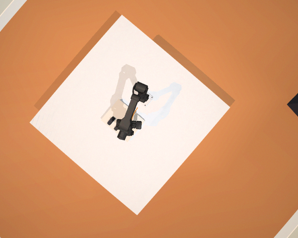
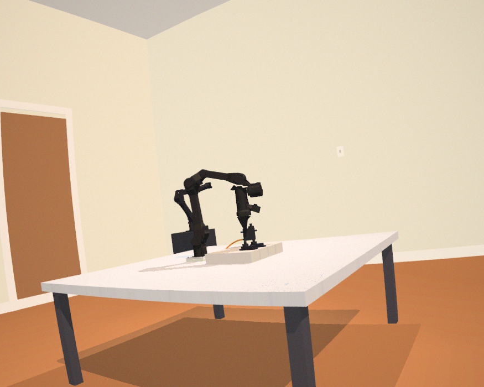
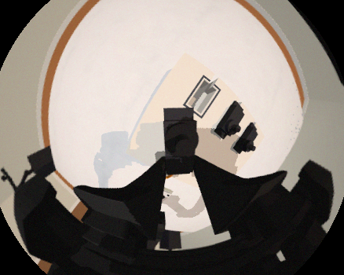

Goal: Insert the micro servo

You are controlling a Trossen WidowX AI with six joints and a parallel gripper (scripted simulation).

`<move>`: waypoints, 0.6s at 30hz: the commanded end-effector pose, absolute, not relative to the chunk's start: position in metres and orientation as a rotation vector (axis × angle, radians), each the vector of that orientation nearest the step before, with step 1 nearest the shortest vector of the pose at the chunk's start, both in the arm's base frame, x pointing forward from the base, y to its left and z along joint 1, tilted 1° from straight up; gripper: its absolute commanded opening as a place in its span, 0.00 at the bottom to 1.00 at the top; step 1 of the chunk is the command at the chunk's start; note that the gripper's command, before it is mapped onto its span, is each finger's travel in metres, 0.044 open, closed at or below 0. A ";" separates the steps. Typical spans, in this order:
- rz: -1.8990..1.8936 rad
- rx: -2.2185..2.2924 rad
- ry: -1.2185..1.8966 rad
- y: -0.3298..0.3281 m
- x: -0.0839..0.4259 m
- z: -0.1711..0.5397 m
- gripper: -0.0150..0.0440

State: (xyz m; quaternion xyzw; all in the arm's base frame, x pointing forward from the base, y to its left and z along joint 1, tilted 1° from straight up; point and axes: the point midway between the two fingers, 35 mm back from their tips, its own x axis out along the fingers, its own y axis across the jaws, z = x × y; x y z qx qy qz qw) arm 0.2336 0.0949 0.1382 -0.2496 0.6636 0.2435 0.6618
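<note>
My gripper (image 3: 179, 159) (image 2: 246, 228) is shut on the loose black micro servo (image 3: 180, 137) (image 2: 249, 233), held above the deck (image 3: 171, 88) (image 1: 105, 115) (image 2: 229, 257). The servo is roughly upright, its round shaft side up. Its orange cable (image 1: 134, 112) (image 2: 235, 240) (image 3: 169, 176) trails toward the arm's base. The marked pocket (image 3: 211, 103) is empty, just beyond the servo and a little right in the wrist view. Its outline is turned relative to the servo. The arm hides it in the top view. I cannot clearly tell its side notch.
Two seated black servos (image 3: 230, 119) (image 3: 246, 138) stand in a row to the right of the pocket in the wrist view, shafts up; one seated servo (image 1: 111, 120) shows beside the arm from above. The arm's base plate (image 2: 194, 259) is beside the deck on the white table (image 2: 171, 285).
</note>
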 end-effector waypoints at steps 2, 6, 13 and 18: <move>0.680 -0.691 1.455 0.096 0.235 0.140 0.25; 0.786 -0.798 1.418 0.096 0.235 0.140 0.25; 0.970 -0.983 1.338 0.096 0.235 0.140 0.25; 1.100 -1.113 1.269 0.096 0.235 0.140 0.25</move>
